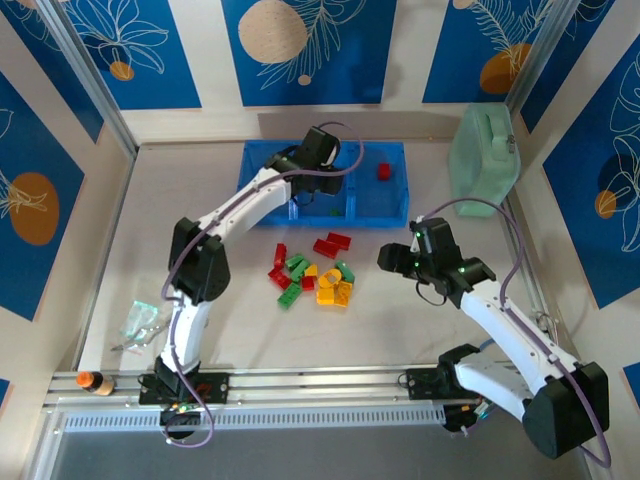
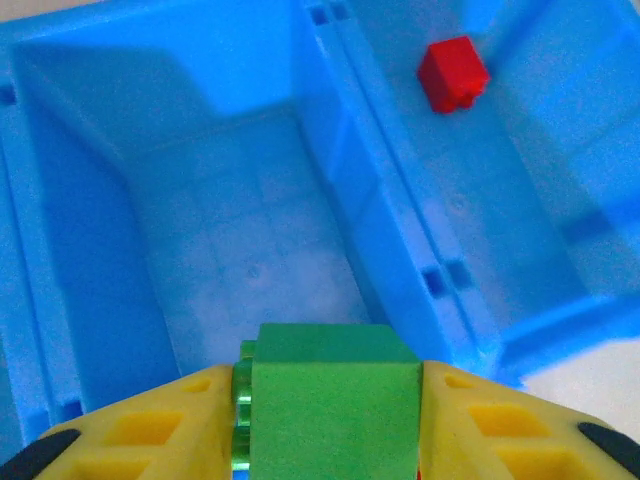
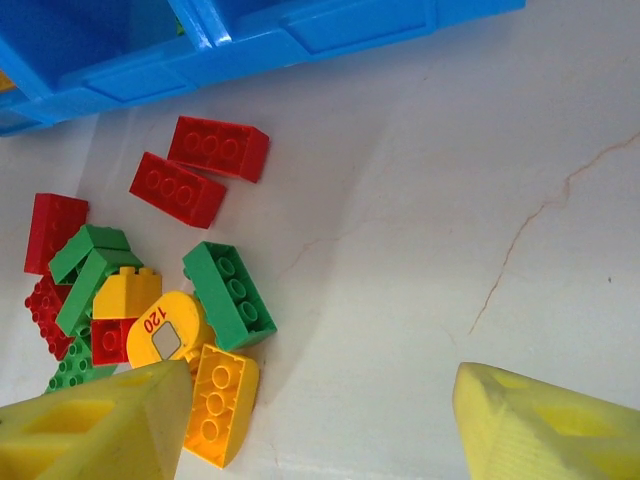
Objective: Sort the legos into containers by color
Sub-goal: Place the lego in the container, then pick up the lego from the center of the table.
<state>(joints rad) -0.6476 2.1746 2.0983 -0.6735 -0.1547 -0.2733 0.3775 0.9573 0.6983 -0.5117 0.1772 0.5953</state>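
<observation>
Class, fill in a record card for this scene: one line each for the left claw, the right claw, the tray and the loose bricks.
left claw: shut on a green brick, over the middle compartment
right claw: open, empty, above the table beside the loose bricks
tray: blue, one red brick in the right compartment
loose bricks: red, green and yellow-orange, piled near the tray

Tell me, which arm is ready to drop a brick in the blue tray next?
Left. The left arm's jaws grip a green brick just above a compartment of the blue tray. The right arm's jaws are open and empty, beside the loose bricks on the table.
</observation>
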